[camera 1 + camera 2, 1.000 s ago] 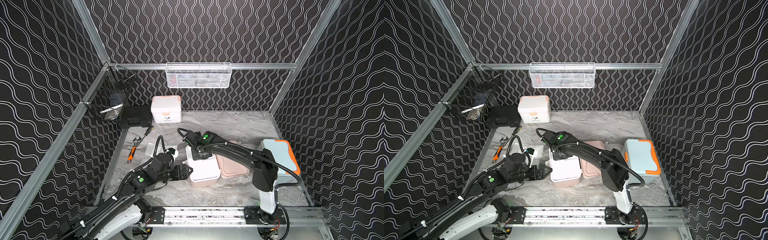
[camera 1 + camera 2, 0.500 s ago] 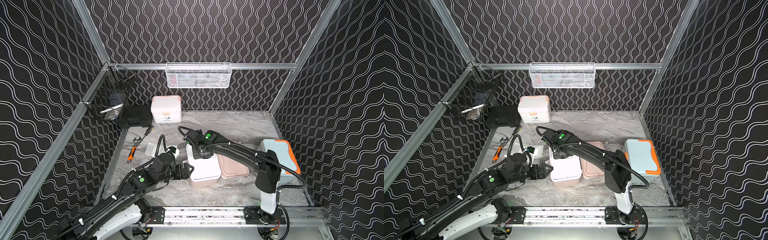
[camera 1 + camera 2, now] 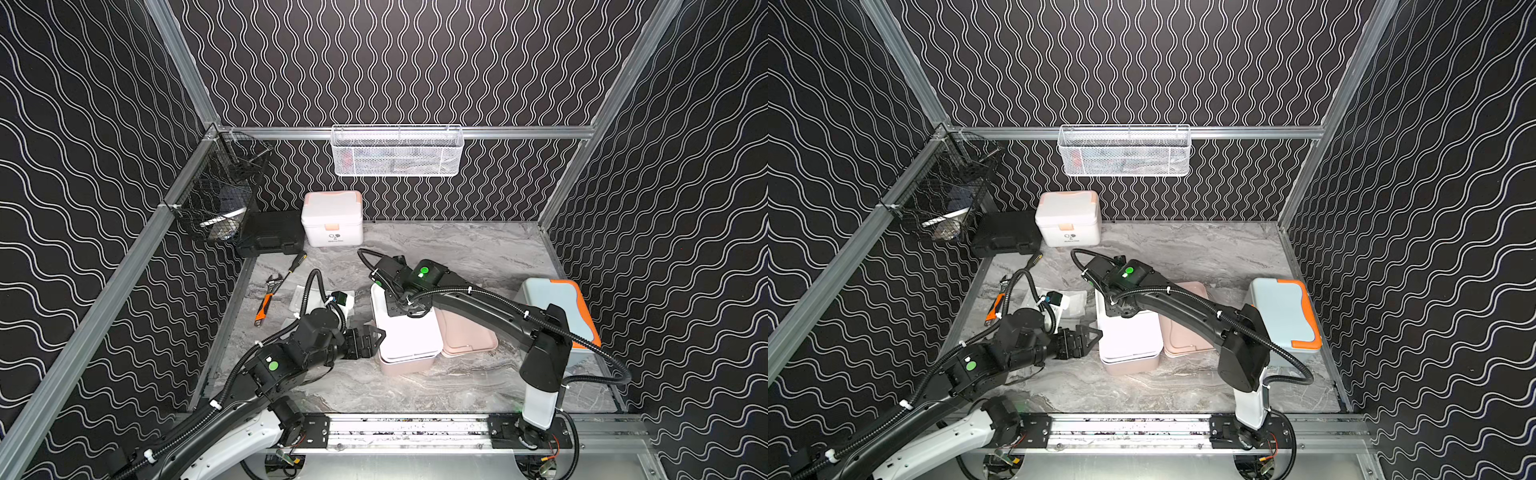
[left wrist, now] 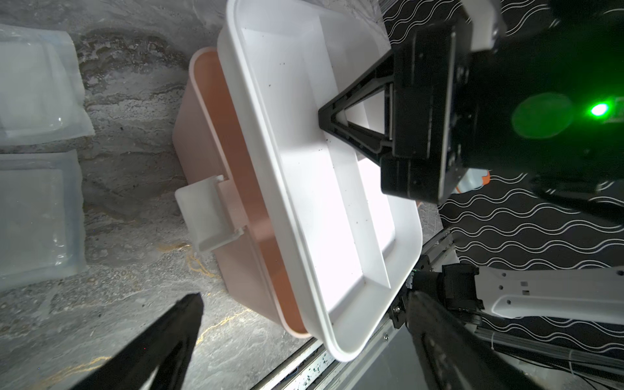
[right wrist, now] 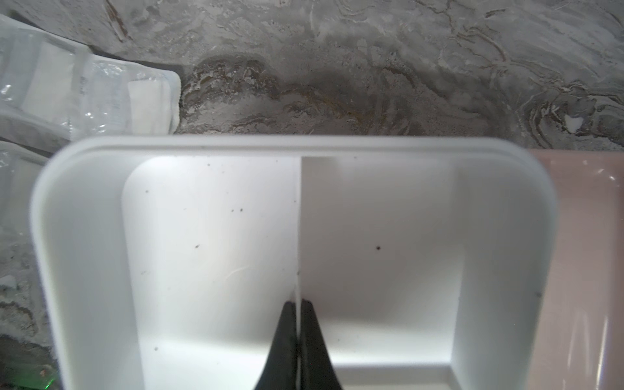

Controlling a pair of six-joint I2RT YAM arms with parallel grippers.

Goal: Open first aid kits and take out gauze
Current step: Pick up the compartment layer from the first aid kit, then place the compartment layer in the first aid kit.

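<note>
Pink first aid kit [image 3: 409, 366]: mid-tabletop [image 3: 457, 257], toward the front edge, open. Its lid [image 3: 469, 336] lies flat, inside up, against the kit's right side.

White inner tray [image 3: 409, 332] is held up by the right gripper, lifted partly clear of the pink base. Both visible compartments are bare.

Right gripper [image 5: 299, 302]: clenched on the tray's thin centre divider [image 5: 300, 219], one finger on each side.

Left gripper [image 3: 376, 343]: jaws spread wide, holding nothing, just beside the kit's left side. Contact cannot be judged.

Gauze [image 3: 303, 297]: clear-wrapped packets flat on the tabletop, between the pink kit and the left edge.

White first aid kit [image 3: 332, 218]: back edge, closed. Blue first aid kit [image 3: 557, 307]: right edge, closed.
</note>
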